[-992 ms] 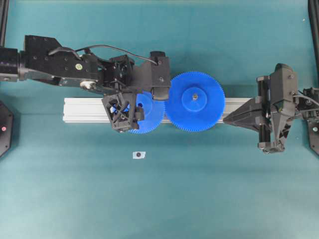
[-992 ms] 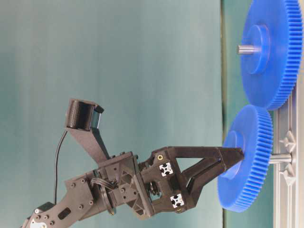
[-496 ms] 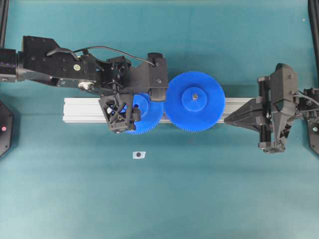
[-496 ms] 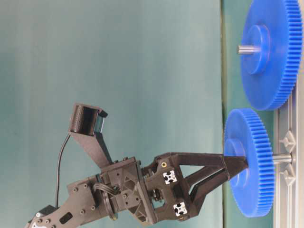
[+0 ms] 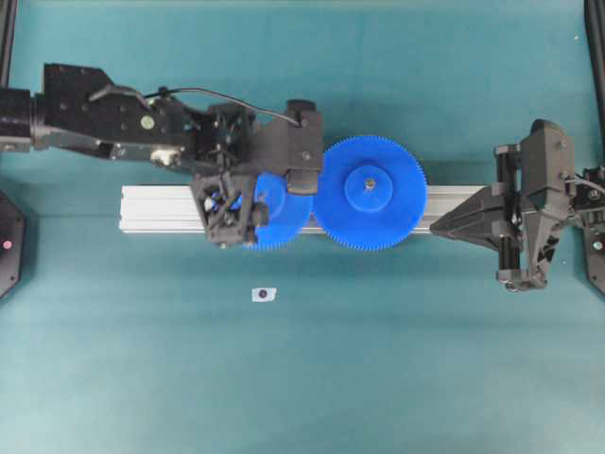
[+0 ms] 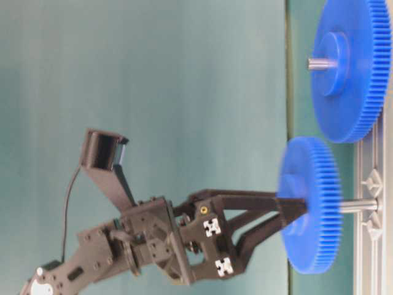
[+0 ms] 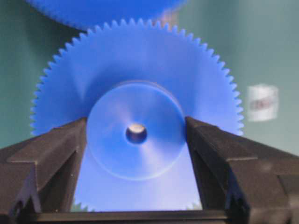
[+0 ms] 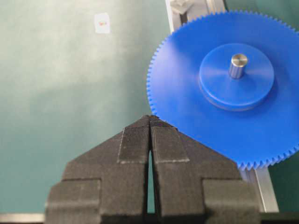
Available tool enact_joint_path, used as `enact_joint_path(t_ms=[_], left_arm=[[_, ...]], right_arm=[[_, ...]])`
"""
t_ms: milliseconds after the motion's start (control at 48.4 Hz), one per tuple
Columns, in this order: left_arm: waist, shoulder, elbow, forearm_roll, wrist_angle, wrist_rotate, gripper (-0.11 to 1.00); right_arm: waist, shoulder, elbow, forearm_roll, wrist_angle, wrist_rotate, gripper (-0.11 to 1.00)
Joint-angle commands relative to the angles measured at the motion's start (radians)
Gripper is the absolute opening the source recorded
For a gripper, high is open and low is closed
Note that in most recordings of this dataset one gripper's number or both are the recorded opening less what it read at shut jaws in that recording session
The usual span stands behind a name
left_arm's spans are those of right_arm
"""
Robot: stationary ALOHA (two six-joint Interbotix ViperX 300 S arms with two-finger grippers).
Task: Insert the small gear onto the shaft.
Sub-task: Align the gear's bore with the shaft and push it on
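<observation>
So we've got the left gripper [image 7: 135, 140] pinching the small gear [image 7: 135, 93] by its raised hub, one finger on each side. The gear sits over the rail [image 5: 161, 210] toward its left end, with the shaft [image 6: 359, 206] poking out behind it. Further along, the bigger gear [image 5: 371, 194] is mounted mid-rail. At the rail's right end our right gripper [image 8: 149, 123] has its fingers pressed together on nothing.

The small blue plastic toothed gear [image 6: 309, 212] sits clamped by its hub between the left gripper's [image 7: 135, 135] fingers, partway along the thin grey metal shaft [image 6: 358, 206].
</observation>
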Motion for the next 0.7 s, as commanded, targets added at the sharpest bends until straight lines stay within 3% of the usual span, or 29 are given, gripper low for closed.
enact_joint_path(t_ms=[0,682], left_arm=[[0.0,-0.002,-0.035,0.003,0.02,0.006,0.71],[-0.067,0.021,-0.026,0.003,0.061,-0.069,0.71]], right_arm=[[0.002,-0.008,-0.008,0.002,-0.003,0.008,0.01],[0.003,-0.014,-0.006,0.0,-0.003,0.008,0.01]])
